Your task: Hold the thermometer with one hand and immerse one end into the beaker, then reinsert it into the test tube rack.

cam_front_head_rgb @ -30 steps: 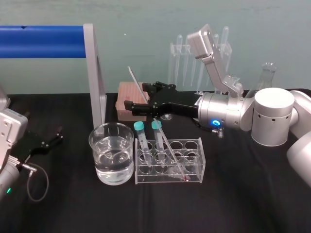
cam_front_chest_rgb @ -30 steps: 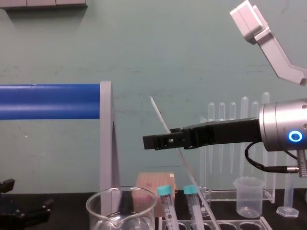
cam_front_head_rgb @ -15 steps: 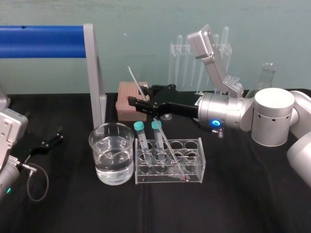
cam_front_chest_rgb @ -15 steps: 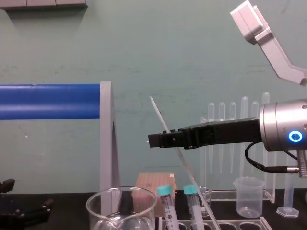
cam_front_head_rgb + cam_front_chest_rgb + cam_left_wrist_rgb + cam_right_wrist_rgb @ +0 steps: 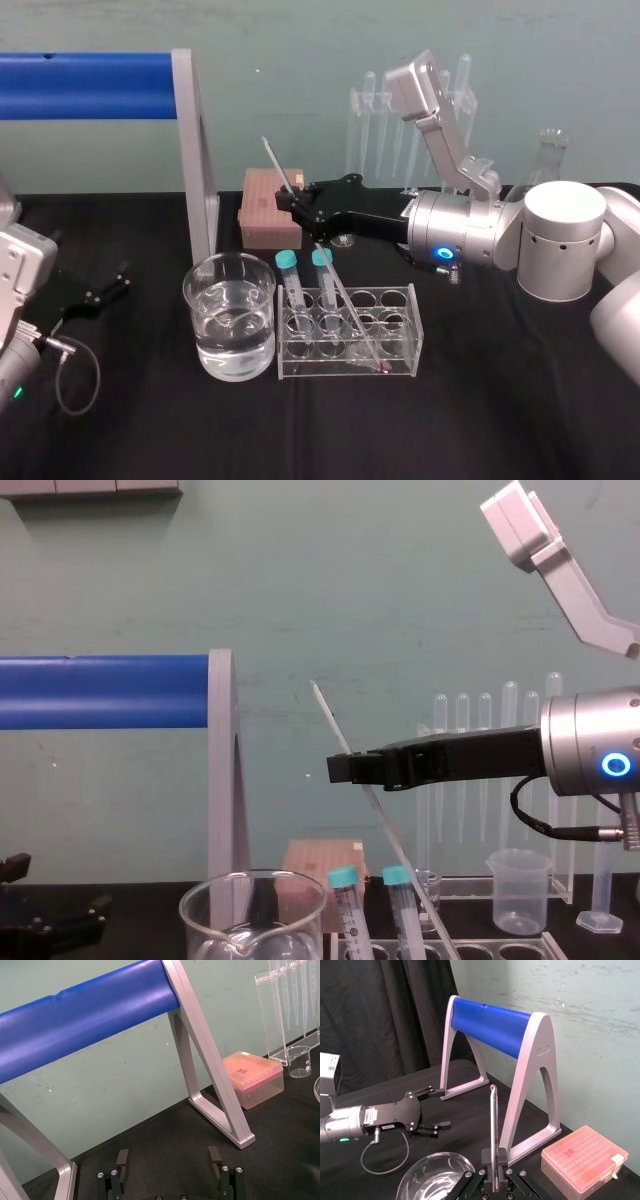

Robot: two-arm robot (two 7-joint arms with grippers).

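The thermometer (image 5: pixel 340 291) leans in the test tube rack (image 5: pixel 398 296), foot in a middle hole and top tilted back left above the rack. My right gripper (image 5: pixel 291 200) reaches in from the right and is shut on the rod's upper part. In the right wrist view the thermometer (image 5: pixel 493 1120) stands pinched between the fingers of that gripper (image 5: pixel 495 1159). The chest view shows the same gripper (image 5: pixel 340 770) level, clamping the slanted thermometer (image 5: pixel 383 830). The beaker (image 5: pixel 230 315), partly full of water, stands just left of the rack. My left gripper (image 5: pixel 168 1157) is held open above the table at far left.
Two teal-capped tubes (image 5: pixel 288 280) stand in the rack's left holes. A pink tip box (image 5: pixel 262 205) sits behind the beaker, and a blue-barred grey frame (image 5: pixel 195 150) beside it. A pipette stand (image 5: pixel 372 125), small plastic beaker (image 5: pixel 518 890) and flask (image 5: pixel 548 155) line the back right.
The right gripper's fingers have closed from wide open onto the thermometer's upper part. The arm and the rod have stayed where they were.
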